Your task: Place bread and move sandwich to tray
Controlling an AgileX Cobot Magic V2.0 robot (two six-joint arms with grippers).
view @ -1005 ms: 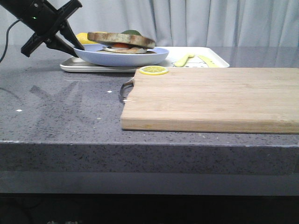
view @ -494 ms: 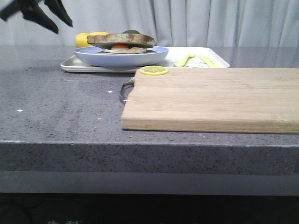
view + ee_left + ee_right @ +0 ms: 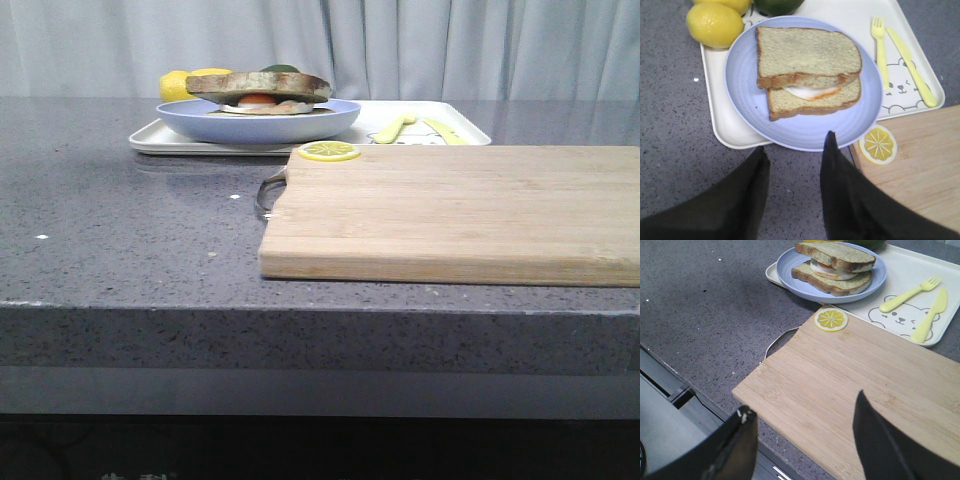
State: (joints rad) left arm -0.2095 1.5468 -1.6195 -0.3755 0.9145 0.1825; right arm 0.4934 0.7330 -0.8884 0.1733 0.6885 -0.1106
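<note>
The sandwich lies on a round pale blue plate, its fried egg showing between the slices. The bread rests on top as the upper slice. The plate stands on the left end of the white tray, as the front view also shows with the bread, plate and tray. My left gripper hangs open and empty over the counter, just in front of the plate's rim. My right gripper is open and empty above the near edge of the cutting board. Neither gripper appears in the front view.
A wooden cutting board with a metal handle fills the right of the counter, a lemon slice on its far left corner. Two lemons and an avocado sit behind the plate. A yellow fork and knife lie on the tray's right half.
My left gripper was at the plate's left rim a second ago; it has drawn up and away to the left, out of the front view. The plate stays on the tray.
</note>
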